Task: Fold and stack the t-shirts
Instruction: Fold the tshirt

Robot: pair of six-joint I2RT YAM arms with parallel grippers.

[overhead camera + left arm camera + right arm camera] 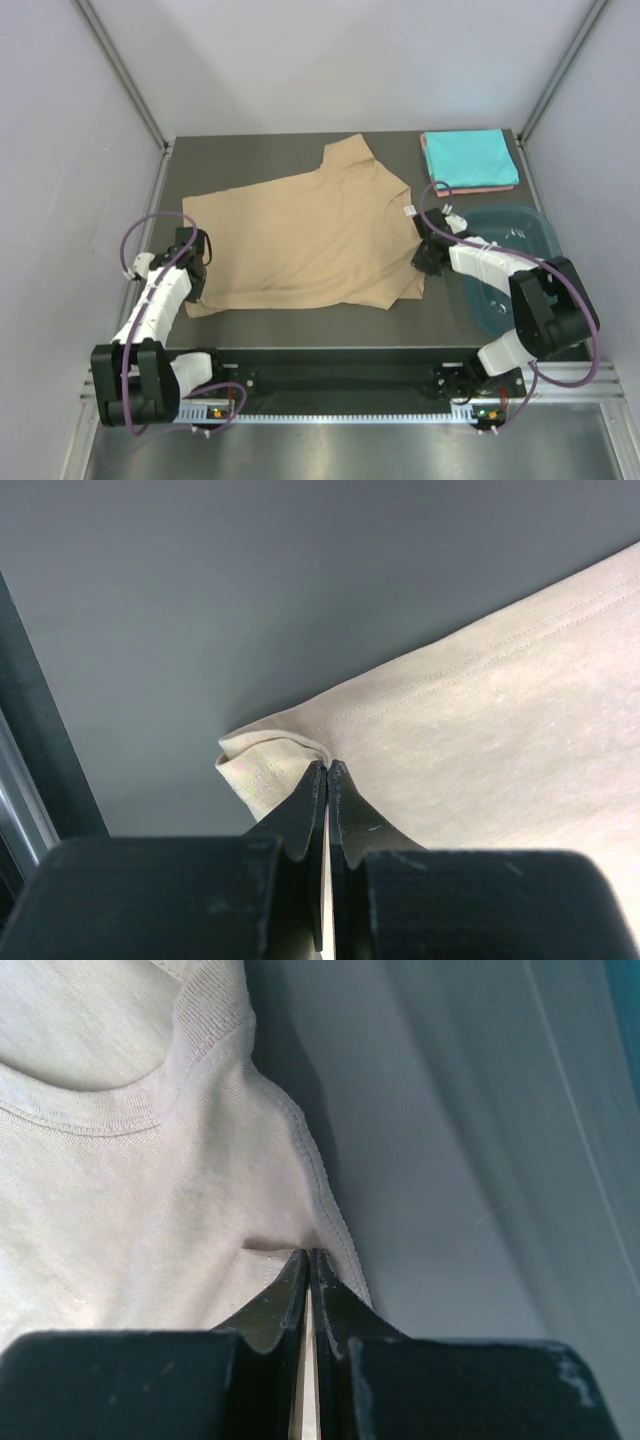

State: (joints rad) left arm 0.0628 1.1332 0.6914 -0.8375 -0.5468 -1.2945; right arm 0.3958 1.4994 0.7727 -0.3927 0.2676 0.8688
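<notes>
At back right, folded stack [468, 158] is sitting done, turquoise over pink.
Left gripper [327, 765] and right gripper [308, 1253] are pinching tan shirt [310, 235], unfolded.

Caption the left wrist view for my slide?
Left tool shut on a hem corner of the tan t-shirt, grey table behind.

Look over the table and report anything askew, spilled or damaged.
Nothing spilled or damaged. The tan t-shirt lies unfolded and slightly skewed on the table; the left gripper pinches its hem corner, the right gripper pinches cloth beside the collar. The turquoise t-shirt sits neatly folded at the far right.
</notes>
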